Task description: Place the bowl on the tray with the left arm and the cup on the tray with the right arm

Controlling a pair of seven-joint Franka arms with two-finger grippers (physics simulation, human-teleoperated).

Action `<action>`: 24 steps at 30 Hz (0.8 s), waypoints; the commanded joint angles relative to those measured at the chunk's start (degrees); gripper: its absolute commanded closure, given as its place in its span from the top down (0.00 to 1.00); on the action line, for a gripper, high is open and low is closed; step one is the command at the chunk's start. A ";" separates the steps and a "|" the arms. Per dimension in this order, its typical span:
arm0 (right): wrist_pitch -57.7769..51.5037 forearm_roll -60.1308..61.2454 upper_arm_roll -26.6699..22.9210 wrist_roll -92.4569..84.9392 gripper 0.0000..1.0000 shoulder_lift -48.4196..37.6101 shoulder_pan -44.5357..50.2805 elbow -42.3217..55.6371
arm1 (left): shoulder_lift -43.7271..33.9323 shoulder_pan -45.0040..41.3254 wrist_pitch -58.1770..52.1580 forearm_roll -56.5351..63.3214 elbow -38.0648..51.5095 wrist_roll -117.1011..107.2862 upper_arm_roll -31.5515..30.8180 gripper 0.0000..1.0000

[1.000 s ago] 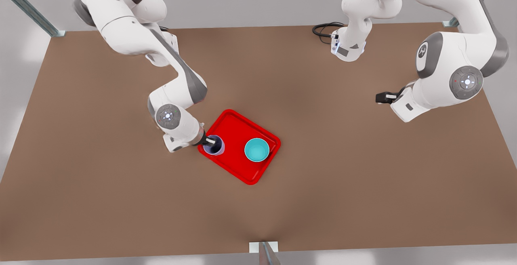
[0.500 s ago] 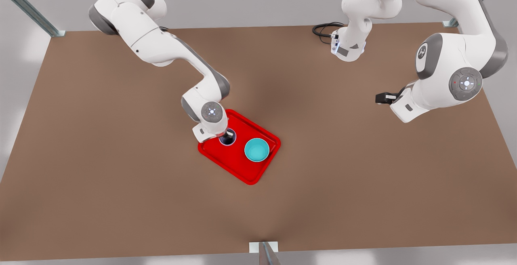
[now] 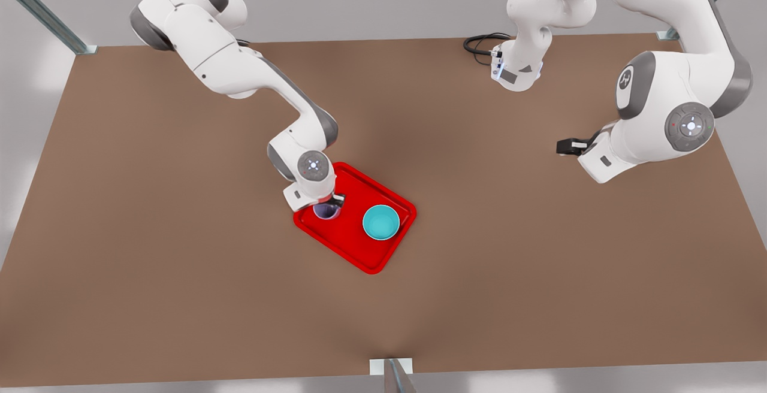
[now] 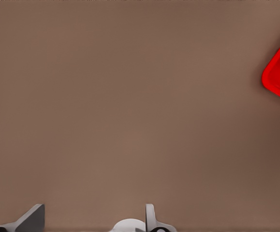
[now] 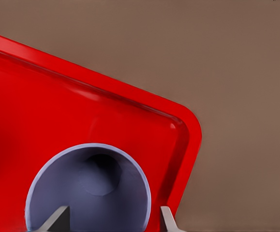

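Glossy red tray (image 3: 359,255), looks like smooth plastic, its rim catching soft highlights. The lilac cup (image 5: 89,188) reads matt and smooth inside. The teal bowl (image 3: 381,222) is smooth with an even, low sheen. The brown tabletop (image 3: 180,291) is flat and matt. Both arms wear smooth white shells with grey joints.

Bright red tray (image 3: 383,250) w/ teal bowl (image 3: 381,222) & pale lilac cup (image 5: 89,188) on it. Plain brown table (image 3: 180,273). Both arms white w/ grey joints; black cable (image 3: 477,44) at back.
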 commanded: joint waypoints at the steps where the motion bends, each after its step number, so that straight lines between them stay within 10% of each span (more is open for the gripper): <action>1: -0.03 0.00 -0.01 0.02 0.90 -0.01 0.08 -0.01 | 0.00 0.00 0.00 0.07 0.00 0.02 0.00 1.00; 13: -0.64 0.35 0.08 -0.33 0.91 -1.15 -0.71 -0.89 | 0.08 0.00 0.09 0.07 -0.09 0.10 0.09 1.00; 19: -10.57 8.96 -0.18 -17.90 1.00 -21.97 -18.11 -0.54 | 0.08 0.00 0.18 0.07 -0.09 0.19 0.09 1.00; 24: -37.00 16.96 -22.94 -45.59 1.00 -15.24 -12.58 24.12 | 2.81 0.00 -1.49 -0.10 4.31 -0.16 0.18 1.00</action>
